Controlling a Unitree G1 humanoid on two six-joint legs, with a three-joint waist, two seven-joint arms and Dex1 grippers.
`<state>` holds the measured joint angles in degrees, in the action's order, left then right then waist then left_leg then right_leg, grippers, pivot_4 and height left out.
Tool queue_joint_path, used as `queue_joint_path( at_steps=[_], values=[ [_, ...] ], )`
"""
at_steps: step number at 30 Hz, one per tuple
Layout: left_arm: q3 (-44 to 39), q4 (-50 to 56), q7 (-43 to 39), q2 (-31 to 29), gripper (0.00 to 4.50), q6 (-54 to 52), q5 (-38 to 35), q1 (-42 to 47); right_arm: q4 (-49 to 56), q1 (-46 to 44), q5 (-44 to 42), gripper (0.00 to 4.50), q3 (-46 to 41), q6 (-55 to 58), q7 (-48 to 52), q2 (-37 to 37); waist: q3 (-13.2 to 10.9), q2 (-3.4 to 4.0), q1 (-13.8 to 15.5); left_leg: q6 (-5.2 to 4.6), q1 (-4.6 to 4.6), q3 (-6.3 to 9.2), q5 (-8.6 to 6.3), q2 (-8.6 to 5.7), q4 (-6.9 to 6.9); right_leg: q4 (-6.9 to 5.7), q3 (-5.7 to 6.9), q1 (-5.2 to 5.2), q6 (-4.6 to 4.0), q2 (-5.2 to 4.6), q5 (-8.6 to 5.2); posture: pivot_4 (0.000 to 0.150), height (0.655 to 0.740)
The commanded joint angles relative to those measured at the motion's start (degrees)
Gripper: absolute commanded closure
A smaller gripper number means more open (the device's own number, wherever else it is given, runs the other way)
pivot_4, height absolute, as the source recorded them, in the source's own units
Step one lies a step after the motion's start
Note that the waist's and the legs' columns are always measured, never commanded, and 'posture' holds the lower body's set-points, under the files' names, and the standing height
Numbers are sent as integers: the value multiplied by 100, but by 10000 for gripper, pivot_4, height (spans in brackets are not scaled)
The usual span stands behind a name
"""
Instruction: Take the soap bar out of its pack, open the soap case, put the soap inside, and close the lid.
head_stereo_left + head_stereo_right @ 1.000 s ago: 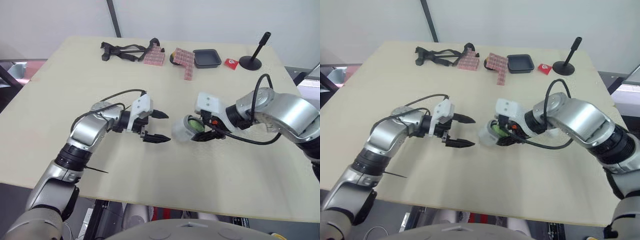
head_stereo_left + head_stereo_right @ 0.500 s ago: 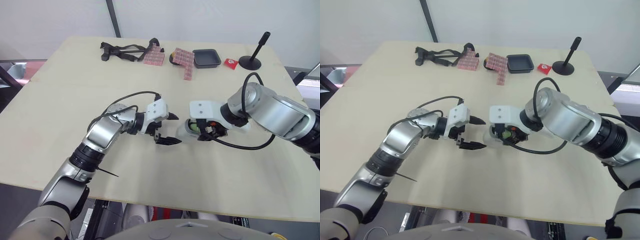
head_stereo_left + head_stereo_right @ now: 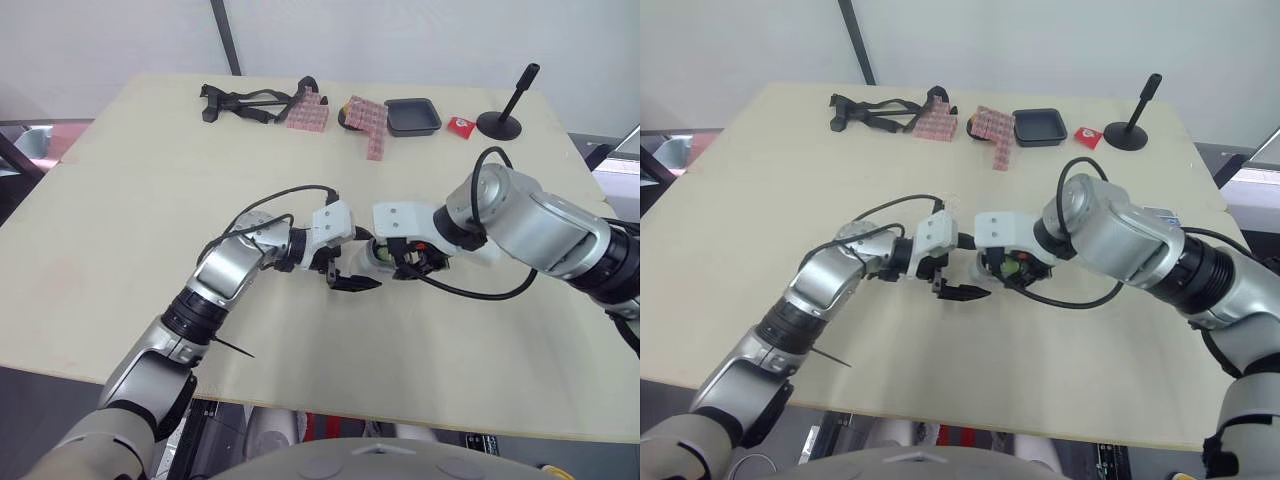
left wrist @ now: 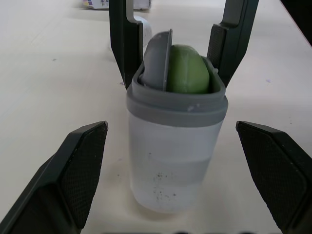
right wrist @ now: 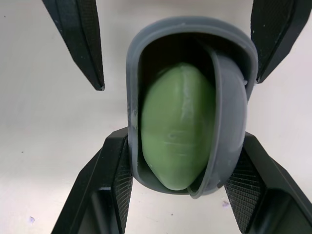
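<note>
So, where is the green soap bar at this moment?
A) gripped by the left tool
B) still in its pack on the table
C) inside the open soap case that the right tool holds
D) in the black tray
C: the green soap bar sits inside the soap case, whose lid is tilted and not shut, and the right tool is clamped on the sides of the case.

Left claw [image 3: 366, 261] spread wide; right claw [image 5: 183, 146] clamped on soap case [image 4: 175, 146]; forearms angled inward.
</note>
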<state>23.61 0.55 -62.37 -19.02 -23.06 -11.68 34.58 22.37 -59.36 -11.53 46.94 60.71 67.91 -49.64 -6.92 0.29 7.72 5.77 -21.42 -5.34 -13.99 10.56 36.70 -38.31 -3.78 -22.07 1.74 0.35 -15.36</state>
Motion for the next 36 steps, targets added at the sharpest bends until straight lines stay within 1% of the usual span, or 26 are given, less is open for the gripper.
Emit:
queue_joint_path(
  at_steps=[1,16,19,23,25,36],
  values=[
    [-43,36,16,58,76,126,-7,125,45,-138,166,24130,-122,-87,74,10,0,0,-2,0,0,0,0,0,0,0,0,0,0,-1,0,1500,7400],
    [-18,-95,-6,202,76,179,19,191,86,-61,288,24130,-199,-73,131,63,0,0,-3,-1,1,0,1,0,4,-6,-7,-1,0,-1,0,1500,7400],
    [6,-142,-37,210,7657,192,21,204,103,-53,288,24130,-211,-61,126,70,0,0,0,-1,1,-1,1,0,4,-6,-10,-1,0,0,0,1500,7400],
    [48,-202,-62,227,21224,272,70,218,111,-47,268,24130,-237,-48,124,97,0,0,0,-1,1,-1,1,0,5,-8,-11,-1,0,0,0,1500,7400],
    [65,-228,-67,248,25758,300,90,222,105,-40,254,24130,-269,-40,119,132,0,0,-1,-1,2,-1,1,0,5,-8,-11,-1,0,0,0,1500,7400],
    [96,-231,-234,210,25764,415,153,171,78,-9,254,24130,-353,-45,59,223,0,0,0,-1,2,-1,1,1,6,-10,-14,-3,0,0,0,1500,7400]
  ],
)
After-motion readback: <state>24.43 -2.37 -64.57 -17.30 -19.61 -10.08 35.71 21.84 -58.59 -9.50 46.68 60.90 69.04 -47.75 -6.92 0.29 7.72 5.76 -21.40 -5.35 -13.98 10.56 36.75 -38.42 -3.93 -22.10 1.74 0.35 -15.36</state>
